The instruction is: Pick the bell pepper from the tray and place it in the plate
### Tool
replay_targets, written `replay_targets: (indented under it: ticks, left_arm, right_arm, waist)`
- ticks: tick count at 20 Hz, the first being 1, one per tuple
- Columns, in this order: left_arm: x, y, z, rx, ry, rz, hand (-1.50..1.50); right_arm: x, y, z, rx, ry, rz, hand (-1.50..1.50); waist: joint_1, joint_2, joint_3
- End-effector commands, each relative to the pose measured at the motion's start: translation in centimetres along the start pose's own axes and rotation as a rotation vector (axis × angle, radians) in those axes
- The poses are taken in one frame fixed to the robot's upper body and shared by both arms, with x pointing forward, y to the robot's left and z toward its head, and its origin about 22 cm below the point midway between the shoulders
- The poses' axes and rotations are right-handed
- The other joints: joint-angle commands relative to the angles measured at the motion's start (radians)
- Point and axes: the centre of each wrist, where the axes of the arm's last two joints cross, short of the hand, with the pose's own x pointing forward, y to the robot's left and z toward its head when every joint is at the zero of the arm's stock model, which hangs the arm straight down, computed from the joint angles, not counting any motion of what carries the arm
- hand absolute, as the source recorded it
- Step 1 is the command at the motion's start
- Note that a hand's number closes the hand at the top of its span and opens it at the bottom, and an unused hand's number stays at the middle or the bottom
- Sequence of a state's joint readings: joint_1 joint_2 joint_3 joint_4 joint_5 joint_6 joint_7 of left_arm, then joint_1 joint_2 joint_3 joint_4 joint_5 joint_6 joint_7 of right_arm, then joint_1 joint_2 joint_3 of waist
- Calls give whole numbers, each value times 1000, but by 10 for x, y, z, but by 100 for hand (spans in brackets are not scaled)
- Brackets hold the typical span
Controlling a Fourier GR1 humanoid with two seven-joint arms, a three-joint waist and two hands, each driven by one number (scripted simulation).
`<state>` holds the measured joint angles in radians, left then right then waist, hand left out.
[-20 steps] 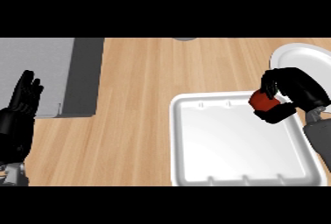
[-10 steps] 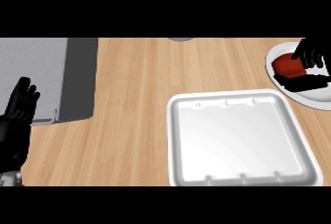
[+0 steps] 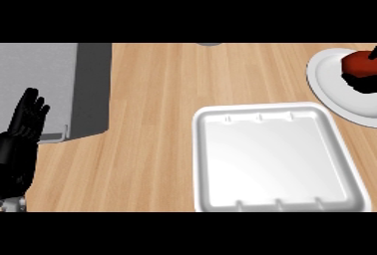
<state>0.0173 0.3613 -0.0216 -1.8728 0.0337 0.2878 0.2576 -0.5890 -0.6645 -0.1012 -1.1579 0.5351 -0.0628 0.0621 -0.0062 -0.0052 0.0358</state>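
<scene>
Bell pepper, red and rounded, sat over the white plate at the far right edge of the head view, and my right hand showed there only as dark fingers wrapped against its near side and a sliver at its top. I read that as my fingers curled around it; whether it rested on the plate or hung just above, I could not tell from here.

My call on handling: a pepper like that looked light and hollow, stiff-walled but with a smooth, glossy skin that could slide between hard fingers. It would bruise or dent before it broke, so not fragile like glass. I judged the best hold to be across its broad shoulders, fingers on 1 side and thumb on the other, not by the stem end, which I could not make out anyway.

The white tray lay near me in the middle of the wooden counter, nothing showing inside it, its right rim just beside the plate's near edge.

My left hand was resting at the left edge, fingers straight and up, holding nothing, next to a grey box-like object standing on the counter.

Writing, brands, labels: I saw 0 anywhere. Tray, plate and pepper were all plain.

A small grey shape peeked in at the top edge; too little to name.
</scene>
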Motion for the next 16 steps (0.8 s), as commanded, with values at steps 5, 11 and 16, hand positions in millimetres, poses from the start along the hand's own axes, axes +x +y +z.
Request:
replay_targets:
  ticks: [5, 11, 16]
  left_arm:
    - [-53, -34, 22, -127, 284, 42, 0]
    - [-55, -30, 18, -135, 279, 23, 0]
    - [-38, -41, 12, -166, 230, 28, 0]
  right_arm:
    - [-45, 0, -2, 20, 103, 59, 150]
    - [-73, 6, 1, 166, 179, 83, 150]
    - [-88, 19, 1, 338, 222, 26, 150]
  waist:
    - [28, 42, -34]
    - [31, 46, -35]
    - [48, 57, -32]
